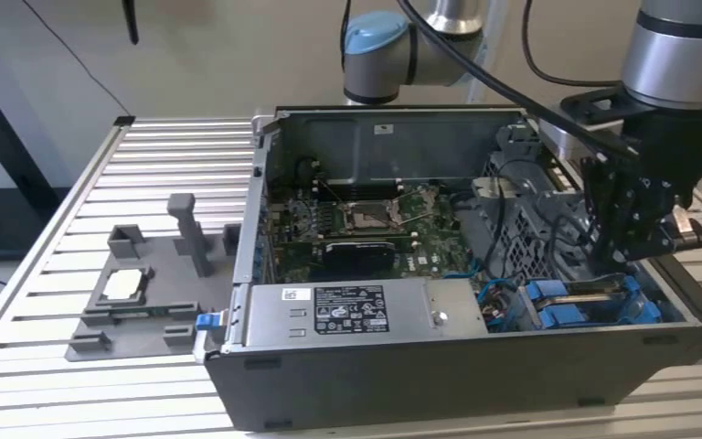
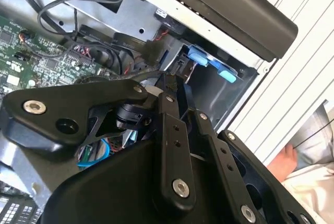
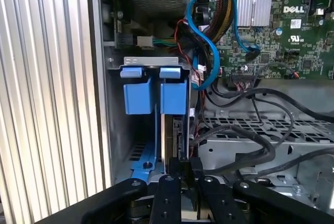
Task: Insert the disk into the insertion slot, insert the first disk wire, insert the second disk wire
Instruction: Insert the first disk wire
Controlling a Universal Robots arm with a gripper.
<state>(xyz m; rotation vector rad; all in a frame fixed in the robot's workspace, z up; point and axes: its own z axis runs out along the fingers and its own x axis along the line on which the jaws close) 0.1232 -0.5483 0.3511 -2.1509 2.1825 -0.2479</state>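
Observation:
The disk [image 3: 171, 130] stands on edge in the insertion slot, in the case's drive bay, under a blue carrier tab [image 3: 173, 96]; in the exterior view its blue carrier [image 1: 565, 311] shows in the near corner on that view's right. My gripper [image 3: 183, 164] is at the disk's open end, fingers close together on a small black wire plug [image 3: 182, 153] that touches the disk's edge. In the second wrist view the gripper [image 2: 168, 83] points at the bay's blue tabs [image 2: 198, 57], and a black wire [image 2: 141, 72] runs to its tips. The gripper [image 1: 625, 261] hangs at the case's open top.
A second blue carrier [image 3: 138, 96] sits beside the disk. A looped blue cable [image 3: 209, 51] and black cables [image 3: 250, 130] crowd the bay's motherboard side. The grey power-supply box [image 1: 339, 311] lies along the front. A grey fixture [image 1: 143, 293] stands on the slatted table. A person's hand [image 2: 284, 161] is nearby.

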